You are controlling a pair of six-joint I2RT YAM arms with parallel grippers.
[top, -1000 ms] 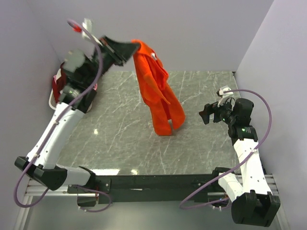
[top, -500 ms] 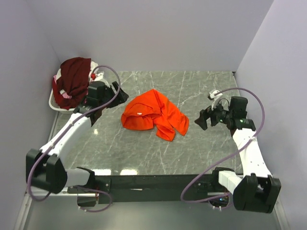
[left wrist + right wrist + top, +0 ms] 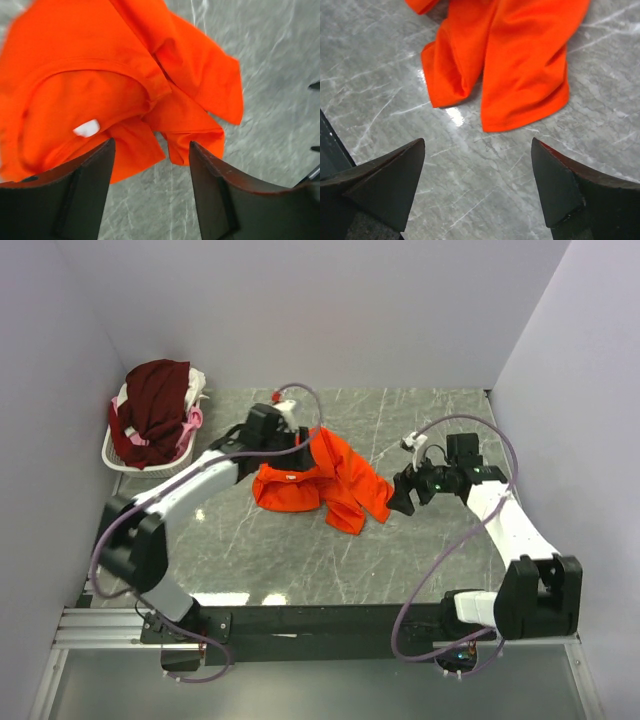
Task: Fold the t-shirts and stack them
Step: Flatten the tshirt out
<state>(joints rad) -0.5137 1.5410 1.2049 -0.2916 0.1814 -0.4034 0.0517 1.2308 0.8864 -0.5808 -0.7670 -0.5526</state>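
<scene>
At the middle of the table (image 3: 250, 555) the orange t-shirt (image 3: 325, 480) lies crumpled, its long axis roughly left-right. The left gripper (image 3: 306, 438) hovers at its collar edge and the right gripper (image 3: 398, 498) just beside its hem, seemingly equally near. Both gape, holding nothing.

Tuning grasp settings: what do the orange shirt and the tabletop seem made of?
The orange t-shirt looks like soft matte knit cloth: it lies crumpled in loose folds. The table looks like polished grey marble, or a marble-print laminate: white veins, glossy reflections.
</scene>
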